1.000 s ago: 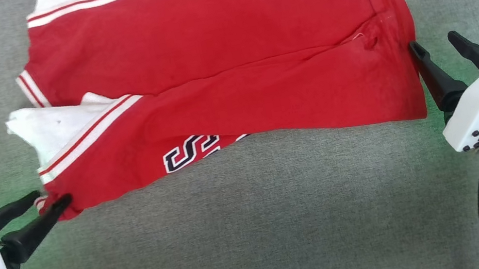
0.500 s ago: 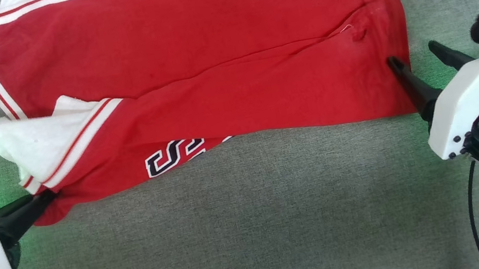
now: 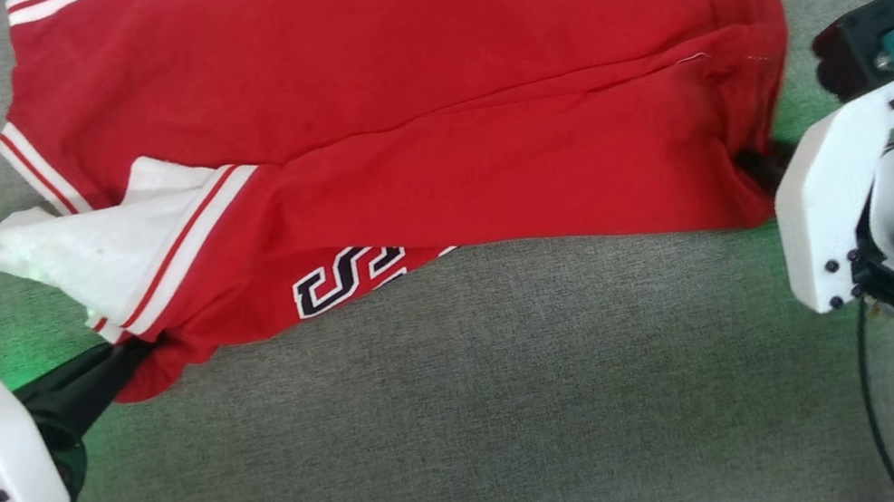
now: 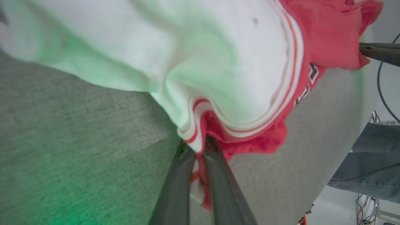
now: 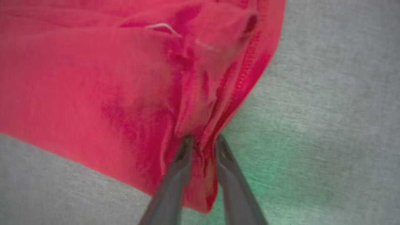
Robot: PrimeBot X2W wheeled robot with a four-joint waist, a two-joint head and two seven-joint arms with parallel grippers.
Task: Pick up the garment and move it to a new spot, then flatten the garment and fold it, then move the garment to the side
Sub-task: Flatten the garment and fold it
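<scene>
One garment [image 3: 401, 93] lies on one grey table [image 3: 478, 429]. There are two grippers: the left gripper [image 3: 138, 350] at the garment's left edge, the right gripper [image 5: 203, 139] at its right edge.

**Head view.** The red soft-fabric garment [image 3: 414, 63] with white sleeves ran off the frame at 12 o'clock, so its far part was cut off. Its black numerals [image 3: 346, 278], outlined in white, were half covered by a red fold lying at their 12 o'clock. The fingertips of the dark two-fingered left gripper [image 3: 138, 350] and right gripper [image 3: 755, 163] were buried in cloth.

**Right wrist view.** The seams were blurred.

**Left wrist view.** The near white sleeve was blurred. Blue denim fabric [image 4: 372, 168] at 4 o'clock was cropped and could not be identified.
</scene>
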